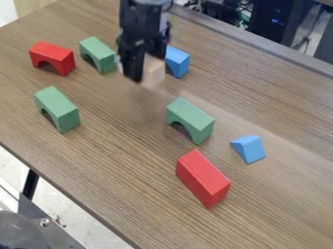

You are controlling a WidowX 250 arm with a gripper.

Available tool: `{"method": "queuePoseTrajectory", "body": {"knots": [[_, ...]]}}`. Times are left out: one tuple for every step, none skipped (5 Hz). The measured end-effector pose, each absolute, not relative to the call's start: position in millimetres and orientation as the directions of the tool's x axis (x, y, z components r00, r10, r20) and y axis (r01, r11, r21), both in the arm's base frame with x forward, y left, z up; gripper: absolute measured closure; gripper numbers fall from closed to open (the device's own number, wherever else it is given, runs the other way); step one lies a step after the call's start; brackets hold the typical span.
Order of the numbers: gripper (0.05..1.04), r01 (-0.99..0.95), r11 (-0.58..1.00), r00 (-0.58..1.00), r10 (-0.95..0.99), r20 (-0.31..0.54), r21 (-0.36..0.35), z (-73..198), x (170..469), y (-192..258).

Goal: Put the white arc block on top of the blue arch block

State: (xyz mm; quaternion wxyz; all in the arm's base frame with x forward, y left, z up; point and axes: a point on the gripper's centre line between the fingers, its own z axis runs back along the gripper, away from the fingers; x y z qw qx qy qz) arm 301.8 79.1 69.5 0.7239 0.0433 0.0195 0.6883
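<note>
Pale block [154, 72], likely the white arc, sits right at the gripper [143, 62], partly behind it, upper middle of table. It's gripped. Step is probably lifting it: keep the grip square across the flat sides, raise straight up above the blue block [177, 62] just beside, match its long axis, lower level, let go only once seated. A slanted grip could tip it or knock the blue one.

Blocks look smooth, matte, painted wood maybe; pale one plain. Further out: green arches [98, 54], [57, 108], [191, 119], red arch [53, 57], red block [202, 177], blue wedge [249, 148]. Table [104, 160] brown, streaky wood grain.
</note>
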Motion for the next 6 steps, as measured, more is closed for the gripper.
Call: {"method": "queuePoseTrajectory", "body": {"knots": [[0.483, -0.998, 0.043, 0.044, 0.999, 0.018, 0.054, 87, 314, 78], [0.483, -0.999, 0.037, 0.038, 0.998, 0.042, 0.036, 92, 337, 81], [0.483, -1.000, -0.013, -0.012, 0.999, 0.046, 0.018, 97, 354, 85], [0.483, -0.998, -0.059, -0.059, 0.998, 0.036, -0.001, 108, 358, 94], [0.483, -0.993, -0.117, -0.117, 0.993, 0.016, 0.028, 109, 349, 110], [0.483, -0.990, -0.134, -0.134, 0.991, 0.016, 0.031, 109, 347, 114]]}}
